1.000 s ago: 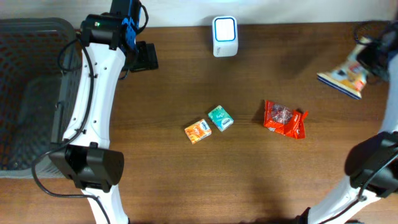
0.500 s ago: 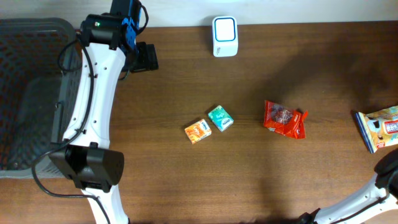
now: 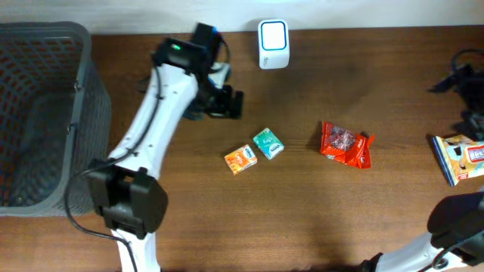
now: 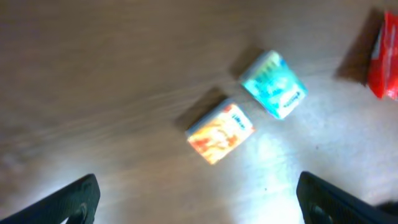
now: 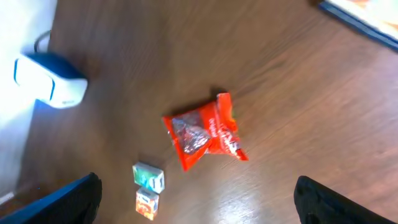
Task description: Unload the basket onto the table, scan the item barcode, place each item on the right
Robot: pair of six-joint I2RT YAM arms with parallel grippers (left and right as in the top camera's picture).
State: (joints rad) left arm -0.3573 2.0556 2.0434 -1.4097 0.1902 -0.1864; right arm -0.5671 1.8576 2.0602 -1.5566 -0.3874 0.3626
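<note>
The white barcode scanner (image 3: 273,34) stands at the back middle of the table and also shows in the right wrist view (image 5: 46,81). A blue and yellow snack packet (image 3: 461,157) lies flat at the right edge. A red bag (image 3: 346,143), a teal box (image 3: 268,143) and an orange box (image 3: 241,159) lie in the middle. My left gripper (image 4: 199,208) hangs open above the table just behind the two boxes, holding nothing. My right gripper (image 5: 199,208) is open and empty, up near the right edge behind the packet.
A dark mesh basket (image 3: 38,113) fills the left end of the table. In the left wrist view the orange box (image 4: 221,132) and teal box (image 4: 273,84) lie side by side, with the red bag (image 4: 384,56) at the right border.
My right gripper has opened and let go of the snack packet, which now lies on the table at the right edge. My left arm has swung from the back left toward the small boxes.
</note>
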